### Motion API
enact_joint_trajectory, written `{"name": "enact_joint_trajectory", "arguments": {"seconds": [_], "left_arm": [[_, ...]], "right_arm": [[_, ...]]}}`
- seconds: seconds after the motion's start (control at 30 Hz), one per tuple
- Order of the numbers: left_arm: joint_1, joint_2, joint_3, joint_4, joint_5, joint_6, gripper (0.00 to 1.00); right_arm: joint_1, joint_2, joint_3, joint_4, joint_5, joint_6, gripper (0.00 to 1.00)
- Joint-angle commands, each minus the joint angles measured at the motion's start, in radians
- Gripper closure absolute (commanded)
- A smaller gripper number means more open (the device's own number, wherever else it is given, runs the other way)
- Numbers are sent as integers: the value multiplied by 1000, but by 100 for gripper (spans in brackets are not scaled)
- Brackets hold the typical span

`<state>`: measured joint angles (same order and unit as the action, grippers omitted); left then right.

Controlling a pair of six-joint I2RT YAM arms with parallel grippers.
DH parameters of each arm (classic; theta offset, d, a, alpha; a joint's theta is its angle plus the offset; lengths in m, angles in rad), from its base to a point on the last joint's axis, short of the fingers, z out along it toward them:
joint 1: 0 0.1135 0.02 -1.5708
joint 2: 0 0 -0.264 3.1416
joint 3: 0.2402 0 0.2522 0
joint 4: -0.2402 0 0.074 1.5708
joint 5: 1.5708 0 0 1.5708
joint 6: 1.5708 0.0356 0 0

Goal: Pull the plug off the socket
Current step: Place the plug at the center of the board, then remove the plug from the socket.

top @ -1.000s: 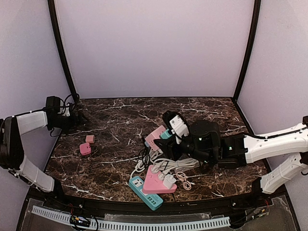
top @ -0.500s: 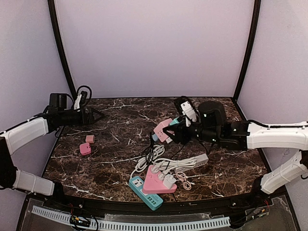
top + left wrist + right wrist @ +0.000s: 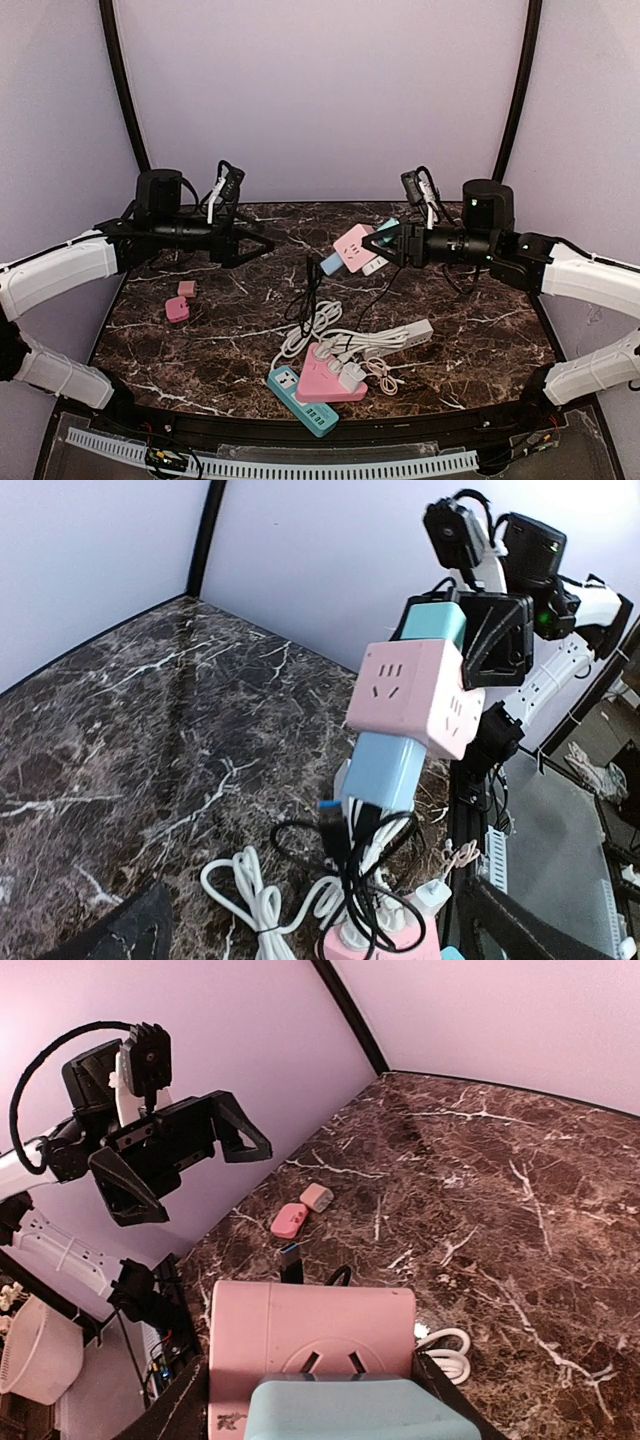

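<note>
the pink cube socket (image 3: 353,247) is held aloft by the right gripper (image 3: 379,246), clamped on it; the left gripper (image 3: 262,248), spread wide and well apart, is best closed squarely on the light blue plug (image 3: 385,770), then drawn straight out.

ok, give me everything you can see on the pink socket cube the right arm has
The pink socket cube is a glossy plastic block with rounded edges and outlet slots on two visible faces. The right gripper holds it in the air above the table, tilted, with black fingers on its sides. A light blue plug sits in its lower face, dark cables hanging below. A teal block sits against its upper face. The left gripper is open, not touching it.
</note>
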<state>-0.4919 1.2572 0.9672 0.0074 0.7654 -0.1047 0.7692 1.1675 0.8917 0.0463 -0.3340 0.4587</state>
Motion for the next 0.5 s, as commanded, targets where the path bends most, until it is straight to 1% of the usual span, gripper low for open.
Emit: {"name": "enact_joint_trajectory", "arguments": {"seconds": [0.0, 0.03, 0.2, 0.27, 0.3, 0.37, 0.47], "left_arm": [[-127, 19, 37, 56, -79, 109, 1], [-156, 25, 34, 62, -97, 151, 1], [-187, 2, -69, 168, -132, 166, 1], [-231, -33, -100, 159, -197, 224, 1], [-267, -55, -116, 143, -259, 268, 1], [-307, -76, -138, 131, -356, 306, 1], [-342, -90, -150, 121, -445, 345, 1]], "right_arm": [[-11, -26, 43, 91, -150, 94, 100], [-10, -22, 47, 91, -160, 113, 100], [9, -8, 38, 127, -148, 226, 100], [28, -2, 36, 127, -107, 258, 100], [36, 4, 40, 120, -83, 278, 100], [47, 19, 47, 109, -45, 314, 100], [70, 42, 69, 93, -2, 340, 100]]}}
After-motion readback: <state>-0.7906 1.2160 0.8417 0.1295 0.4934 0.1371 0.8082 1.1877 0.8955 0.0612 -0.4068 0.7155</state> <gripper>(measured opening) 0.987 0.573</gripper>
